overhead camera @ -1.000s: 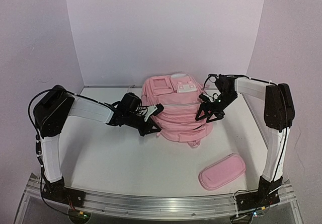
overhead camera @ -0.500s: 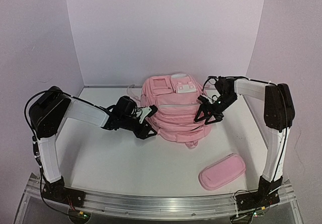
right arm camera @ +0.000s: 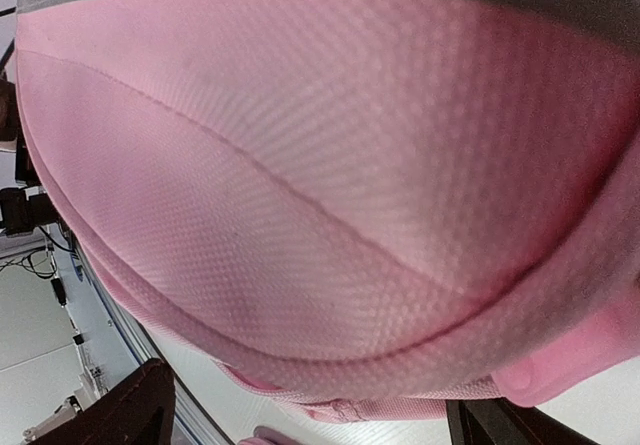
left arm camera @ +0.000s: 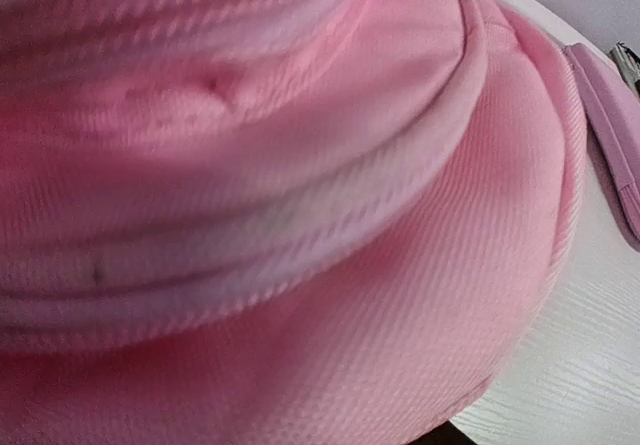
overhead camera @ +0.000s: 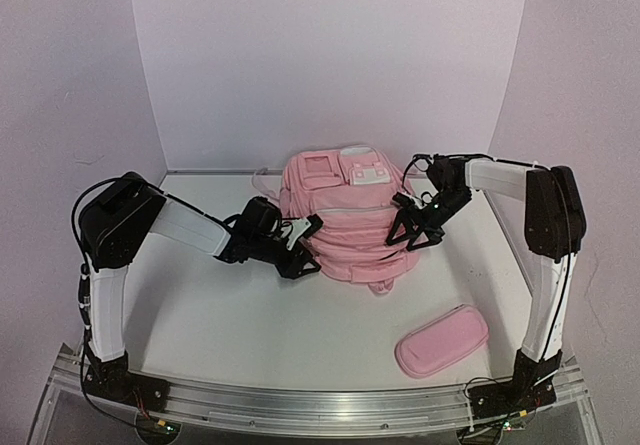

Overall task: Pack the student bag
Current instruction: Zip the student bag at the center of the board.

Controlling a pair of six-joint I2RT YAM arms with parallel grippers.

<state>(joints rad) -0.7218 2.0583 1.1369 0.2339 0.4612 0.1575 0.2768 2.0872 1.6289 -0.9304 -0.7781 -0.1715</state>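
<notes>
A white table [overhead camera: 250, 315] is enclosed by pale lilac walls [overhead camera: 330, 65]. The student bag [overhead camera: 350, 220] is laid at the middle rear of the table, front pockets facing up, and is flanked by both arms. The right gripper [overhead camera: 403, 241] is set against the bag's right side. In the right wrist view its fingers [right arm camera: 125, 410] are seen spread wide, with pink fabric filling the space ahead and nothing pinched. The left gripper [overhead camera: 310, 247] is brought so close to the bag's left edge that mostly ribbed fabric is shown by its own camera, and whether its jaws are spread or pinching cannot be told. The two-sided placement is judged to be meant for steadying the bag or parting an opening. A pink pencil case [overhead camera: 441, 340] is seen near the front right, well apart from the bag, presumably to be packed.
</notes>
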